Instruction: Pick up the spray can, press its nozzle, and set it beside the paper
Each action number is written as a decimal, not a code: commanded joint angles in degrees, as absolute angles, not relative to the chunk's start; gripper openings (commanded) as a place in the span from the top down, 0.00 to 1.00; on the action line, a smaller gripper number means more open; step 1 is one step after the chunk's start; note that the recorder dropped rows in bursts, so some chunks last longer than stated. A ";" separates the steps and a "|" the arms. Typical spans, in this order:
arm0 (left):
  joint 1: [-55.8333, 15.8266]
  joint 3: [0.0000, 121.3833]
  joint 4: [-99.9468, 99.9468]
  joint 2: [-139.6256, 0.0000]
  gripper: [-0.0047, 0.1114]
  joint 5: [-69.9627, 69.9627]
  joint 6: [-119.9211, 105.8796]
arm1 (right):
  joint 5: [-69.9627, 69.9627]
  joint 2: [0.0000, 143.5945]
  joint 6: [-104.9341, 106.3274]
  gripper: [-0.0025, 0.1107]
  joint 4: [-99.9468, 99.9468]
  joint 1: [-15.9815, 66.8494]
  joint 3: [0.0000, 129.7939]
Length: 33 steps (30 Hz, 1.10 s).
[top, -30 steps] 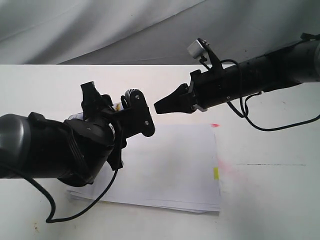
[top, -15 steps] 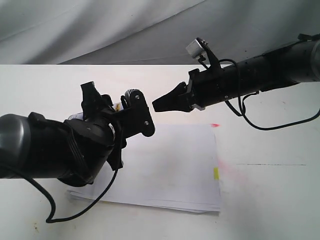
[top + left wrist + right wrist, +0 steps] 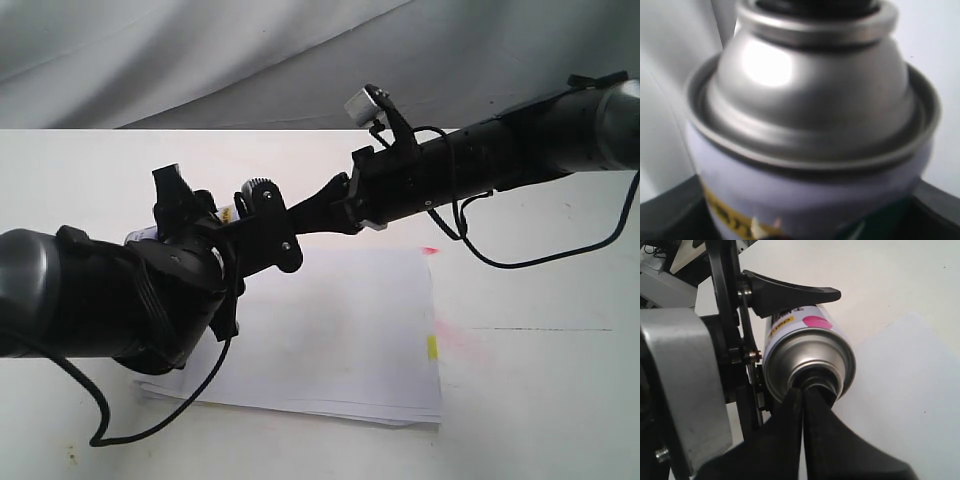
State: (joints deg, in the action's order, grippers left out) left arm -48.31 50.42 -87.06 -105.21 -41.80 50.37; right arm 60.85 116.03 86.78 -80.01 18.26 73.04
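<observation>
My left gripper (image 3: pixel 262 222) is shut on the spray can (image 3: pixel 252 197) and holds it tilted above the table. In the left wrist view the can's silver dome (image 3: pixel 815 90) and white body (image 3: pixel 805 185) fill the picture, with the black nozzle (image 3: pixel 815 5) at the edge. My right gripper (image 3: pixel 806 388) is shut, and its joined tips rest on the nozzle in the middle of the silver dome (image 3: pixel 790 360). The same contact shows in the exterior view, where the right gripper (image 3: pixel 296 211) meets the can's top. The paper (image 3: pixel 350 330) lies flat below both arms, with a yellow tab (image 3: pixel 432 347).
A pink mark (image 3: pixel 430 250) sits at the paper's far right corner. A black cable (image 3: pixel 150 425) loops from the left arm over the table's (image 3: pixel 540 400) front left. Grey cloth (image 3: pixel 200 50) hangs behind the table.
My right gripper has moved left, from a gap beside the can to touching its top. The left gripper and can have shifted slightly left.
</observation>
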 commanded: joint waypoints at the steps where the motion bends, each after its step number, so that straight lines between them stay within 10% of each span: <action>1: -48.65 50.88 -89.40 -104.23 0.96 -42.02 50.99 | 60.50 116.57 87.36 0.98 -81.00 18.77 73.44; 33: -48.65 50.88 -89.40 -104.23 0.96 -42.02 50.88 | 60.73 116.58 88.18 0.98 -83.77 18.86 73.44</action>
